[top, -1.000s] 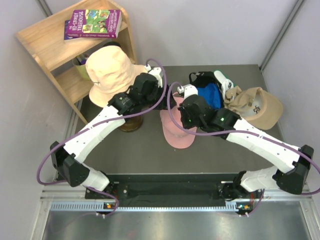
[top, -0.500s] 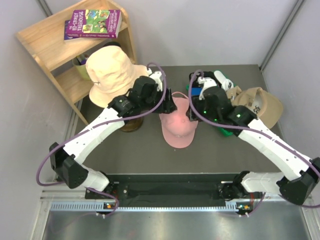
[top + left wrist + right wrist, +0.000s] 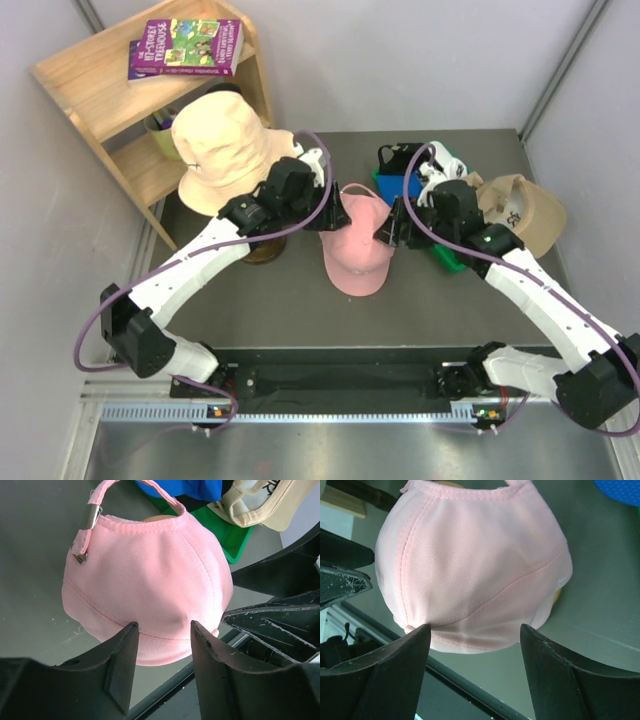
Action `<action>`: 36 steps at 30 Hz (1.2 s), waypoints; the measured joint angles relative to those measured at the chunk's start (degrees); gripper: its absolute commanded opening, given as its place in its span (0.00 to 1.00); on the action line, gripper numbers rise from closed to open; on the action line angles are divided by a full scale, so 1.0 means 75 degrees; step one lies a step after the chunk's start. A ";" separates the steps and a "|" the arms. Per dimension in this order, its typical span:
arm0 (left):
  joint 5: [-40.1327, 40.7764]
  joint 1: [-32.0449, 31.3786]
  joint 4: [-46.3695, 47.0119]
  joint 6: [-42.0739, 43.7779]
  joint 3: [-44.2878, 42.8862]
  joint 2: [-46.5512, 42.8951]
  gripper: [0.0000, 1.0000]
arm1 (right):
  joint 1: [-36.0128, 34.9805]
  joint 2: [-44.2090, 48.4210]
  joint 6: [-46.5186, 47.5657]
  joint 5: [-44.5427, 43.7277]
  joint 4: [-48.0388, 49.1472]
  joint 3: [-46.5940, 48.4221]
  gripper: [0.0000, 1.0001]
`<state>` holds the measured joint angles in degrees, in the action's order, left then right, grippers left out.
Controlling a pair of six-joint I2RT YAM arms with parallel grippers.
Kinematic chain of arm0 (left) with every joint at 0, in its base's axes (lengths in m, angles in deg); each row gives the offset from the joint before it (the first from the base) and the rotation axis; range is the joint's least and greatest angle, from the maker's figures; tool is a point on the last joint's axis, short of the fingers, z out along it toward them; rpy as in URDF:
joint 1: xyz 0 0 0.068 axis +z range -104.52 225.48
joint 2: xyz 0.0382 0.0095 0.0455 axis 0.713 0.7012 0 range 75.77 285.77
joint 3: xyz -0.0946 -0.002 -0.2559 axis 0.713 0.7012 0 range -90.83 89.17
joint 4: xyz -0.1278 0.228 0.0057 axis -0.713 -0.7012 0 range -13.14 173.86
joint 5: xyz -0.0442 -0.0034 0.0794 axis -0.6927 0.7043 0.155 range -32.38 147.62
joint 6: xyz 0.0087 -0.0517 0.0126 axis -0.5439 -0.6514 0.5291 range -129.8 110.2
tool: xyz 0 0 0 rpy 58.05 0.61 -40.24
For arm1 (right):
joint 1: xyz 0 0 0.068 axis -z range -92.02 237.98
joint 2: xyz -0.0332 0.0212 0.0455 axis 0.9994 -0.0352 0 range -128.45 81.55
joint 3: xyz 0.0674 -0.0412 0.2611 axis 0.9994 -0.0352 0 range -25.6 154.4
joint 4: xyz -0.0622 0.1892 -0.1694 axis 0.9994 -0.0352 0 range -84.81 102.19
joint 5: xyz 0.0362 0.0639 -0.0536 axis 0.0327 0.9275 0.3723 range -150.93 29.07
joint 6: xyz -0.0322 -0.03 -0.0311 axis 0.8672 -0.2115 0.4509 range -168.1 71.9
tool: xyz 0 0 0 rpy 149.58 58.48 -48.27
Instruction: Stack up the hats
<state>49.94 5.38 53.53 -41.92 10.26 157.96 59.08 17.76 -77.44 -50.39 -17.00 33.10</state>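
A pink cap [image 3: 356, 250] sits in the middle of the dark table, peak toward the near edge, over a tan form [image 3: 555, 598]. My left gripper [image 3: 333, 221] hangs open at its left side, my right gripper [image 3: 387, 231] open at its right side. In both wrist views the pink cap [image 3: 147, 575] [image 3: 470, 565] lies just beyond the open fingers [image 3: 122, 665], with nothing between them. A khaki cap [image 3: 518, 212] lies at the right. White [image 3: 447, 160] and black [image 3: 396, 154] caps sit by a green tray [image 3: 383, 183]. A blue cap [image 3: 186, 487] shows in the left wrist view.
A pale peach bucket hat [image 3: 220, 148] rests on a wooden stand [image 3: 262, 250] at the left. Behind it is a wooden shelf [image 3: 110, 90] with a book [image 3: 188, 47]. Grey walls close in on both sides.
My right gripper has opened and drawn back from over the pink cap to its right side. The left jaws have narrowed a little; the cap stays put.
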 measured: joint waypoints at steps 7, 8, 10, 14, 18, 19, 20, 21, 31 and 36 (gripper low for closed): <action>-0.0003 0.0041 0.0064 -0.0111 0.0052 -0.0029 0.40 | 0.0032 0.0041 -0.0032 0.0595 0.0851 -0.0481 0.49; -0.0015 0.0041 0.0073 -0.0119 0.0055 -0.0029 0.39 | 0.0032 0.0055 -0.0038 0.0682 0.0997 -0.0536 0.44; -0.0044 0.0041 0.0119 -0.0134 0.0058 -0.0029 0.31 | 0.0038 0.0087 -0.0076 0.0877 0.1241 -0.0641 0.33; -0.0087 0.0041 0.0230 -0.0163 0.0082 -0.0029 0.16 | 0.0044 0.0187 0.0003 0.0892 0.1291 -0.0676 0.11; -0.0143 0.0041 0.0309 -0.0195 0.0085 -0.0029 0.12 | 0.0044 0.0248 0.0143 0.0810 0.1209 -0.0673 0.00; -0.0143 0.0041 0.0326 -0.0195 0.0085 -0.0029 0.10 | 0.0044 0.0251 0.0160 0.0801 0.1195 -0.0670 0.00; -0.0143 0.0041 0.0341 -0.0195 0.0085 -0.0029 0.09 | 0.0044 0.0251 0.0163 0.0793 0.1157 -0.0662 0.00; -0.0143 0.0041 0.0353 -0.0195 0.0082 -0.0029 0.08 | 0.0044 0.0251 0.0169 0.0775 0.1107 -0.0641 0.00; -0.0105 0.0108 0.0332 -0.0201 -0.0125 -0.0023 0.00 | 0.0044 -0.0379 0.0201 0.0647 0.0038 0.0854 0.00; -0.0050 0.0184 0.0254 -0.0157 -0.0568 -0.0023 0.00 | 0.0044 -0.1011 0.0157 0.0603 -0.0417 0.1801 0.00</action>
<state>49.56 6.76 55.44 -43.10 6.00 157.79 59.41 10.18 -76.26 -45.86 -20.13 46.61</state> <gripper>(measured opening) 0.012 0.017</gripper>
